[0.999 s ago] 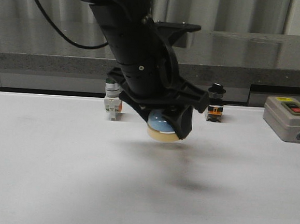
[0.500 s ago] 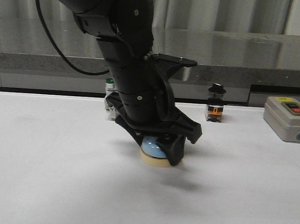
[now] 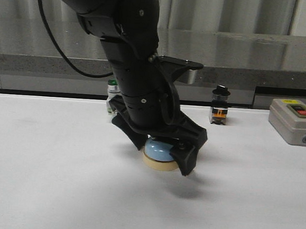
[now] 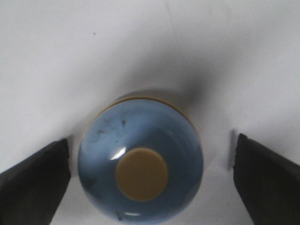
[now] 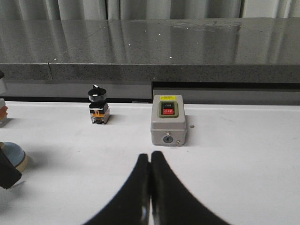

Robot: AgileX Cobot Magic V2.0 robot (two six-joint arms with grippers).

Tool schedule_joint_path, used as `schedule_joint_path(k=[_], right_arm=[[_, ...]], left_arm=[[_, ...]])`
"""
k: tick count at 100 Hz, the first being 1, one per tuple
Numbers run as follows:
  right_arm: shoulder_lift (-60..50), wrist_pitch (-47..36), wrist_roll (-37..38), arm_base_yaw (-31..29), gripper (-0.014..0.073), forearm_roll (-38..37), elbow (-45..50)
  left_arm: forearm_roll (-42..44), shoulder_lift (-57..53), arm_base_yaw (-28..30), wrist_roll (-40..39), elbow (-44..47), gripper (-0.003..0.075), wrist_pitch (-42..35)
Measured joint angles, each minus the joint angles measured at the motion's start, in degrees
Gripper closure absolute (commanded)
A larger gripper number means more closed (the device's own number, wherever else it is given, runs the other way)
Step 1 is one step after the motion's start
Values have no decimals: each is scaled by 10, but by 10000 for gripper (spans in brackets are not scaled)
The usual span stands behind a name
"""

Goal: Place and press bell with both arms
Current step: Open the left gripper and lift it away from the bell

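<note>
— Where's the bell [image 3: 160, 153] now?

— Down on the white table [image 3: 46, 191], near the middle, right under the left gripper [image 3: 163, 151]. In the left wrist view its blue dome sits between the two fingers [image 4: 33, 176], and there's a sliver of bare table on each side. The jaws are apart, not gripping it.

— So it's placed. What makes the release clean?

— I'd say lift straight up. The fingers flank the cream base closely, so any sideways drift could nudge it. Rise first, then swing away.

— And the other arm?

— The right gripper [image 5: 150, 187] has its fingers pressed together, hanging over open table well to the right of the bell. Closed tips should suit pushing the cream button [image 4: 141, 174] on top; it wants to come down square on the centre, since the dome is glossy and a slanted push could slide off.

— Any clutter?

— Behind the bell stand a green-capped switch [image 3: 112, 93] and a black-knobbed switch [image 3: 219, 105] near the table's back edge; a grey switch box [image 3: 295, 121] sits far right. The near side looks open.
</note>
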Motion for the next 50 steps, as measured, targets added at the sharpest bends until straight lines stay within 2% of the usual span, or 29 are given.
schedule_joint_path(k=[34, 50], right_arm=[[0, 0, 0, 0, 654, 0, 0], [0, 0, 0, 0, 654, 0, 0]], left_arm=[[2, -100, 1, -8, 0, 30, 30], [2, -158, 23, -13, 0, 30, 43]])
